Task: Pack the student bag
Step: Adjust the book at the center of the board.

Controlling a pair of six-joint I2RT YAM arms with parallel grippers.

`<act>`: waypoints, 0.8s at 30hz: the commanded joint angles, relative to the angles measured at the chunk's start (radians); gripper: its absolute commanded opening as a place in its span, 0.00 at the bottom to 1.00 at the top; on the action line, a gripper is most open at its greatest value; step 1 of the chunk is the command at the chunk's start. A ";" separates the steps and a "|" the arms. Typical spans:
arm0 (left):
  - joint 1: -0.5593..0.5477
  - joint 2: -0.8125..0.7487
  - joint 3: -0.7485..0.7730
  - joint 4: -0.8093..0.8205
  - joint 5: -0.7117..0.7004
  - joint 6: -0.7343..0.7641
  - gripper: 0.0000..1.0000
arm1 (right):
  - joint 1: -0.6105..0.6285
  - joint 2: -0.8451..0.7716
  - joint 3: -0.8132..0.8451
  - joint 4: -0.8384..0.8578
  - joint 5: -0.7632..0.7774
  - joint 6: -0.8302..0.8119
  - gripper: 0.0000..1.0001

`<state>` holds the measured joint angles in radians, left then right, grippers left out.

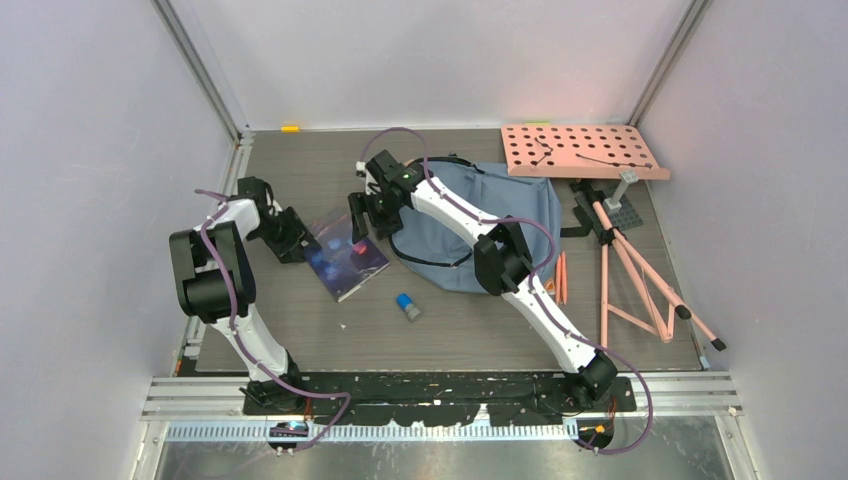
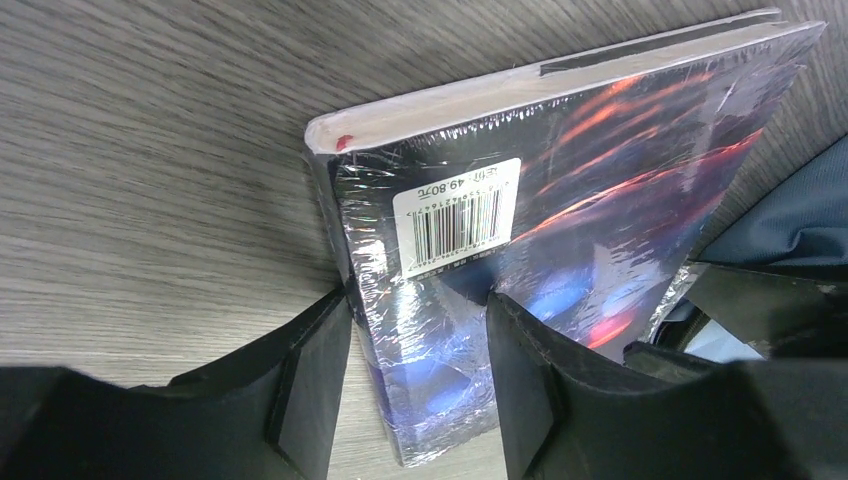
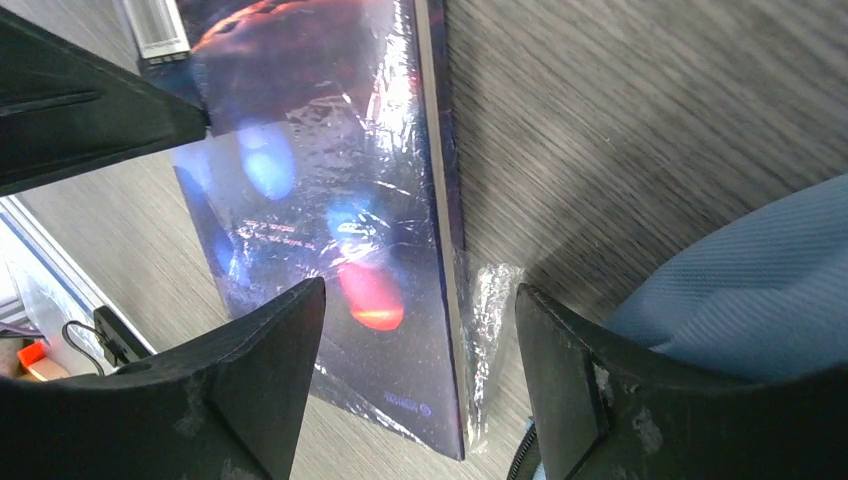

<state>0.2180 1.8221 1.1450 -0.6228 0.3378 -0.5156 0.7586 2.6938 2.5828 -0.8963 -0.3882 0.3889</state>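
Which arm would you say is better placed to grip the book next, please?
Left, probably. The left end effector has a corner of the book between its fingers, close to both. The right end effector hangs open over the opposite edge, beside the bag, with a wider gap to close.

Looking down past the right gripper [image 3: 418, 300], jaws wide apart, onto a shrink-wrapped book [image 3: 320, 200] (dark cover, blue and red glows) on the tabletop [image 3: 620, 120], student bag [image 3: 740, 290] near its edge.
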 commanded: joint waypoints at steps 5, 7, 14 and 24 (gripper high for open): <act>-0.006 0.014 -0.048 0.004 0.054 -0.029 0.51 | 0.017 0.049 0.026 -0.017 -0.064 0.025 0.76; -0.007 0.013 -0.048 0.001 0.060 -0.029 0.49 | 0.018 0.052 0.021 0.012 -0.137 0.042 0.76; -0.006 -0.007 -0.099 0.033 0.107 -0.072 0.40 | 0.022 0.018 0.002 0.209 -0.313 0.220 0.69; -0.017 -0.041 -0.101 0.054 0.164 -0.106 0.37 | -0.007 -0.133 -0.043 0.299 -0.294 0.311 0.57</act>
<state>0.2394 1.7927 1.0748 -0.5701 0.4114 -0.5831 0.7242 2.7079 2.5351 -0.7635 -0.5697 0.5980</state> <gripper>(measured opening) 0.415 0.592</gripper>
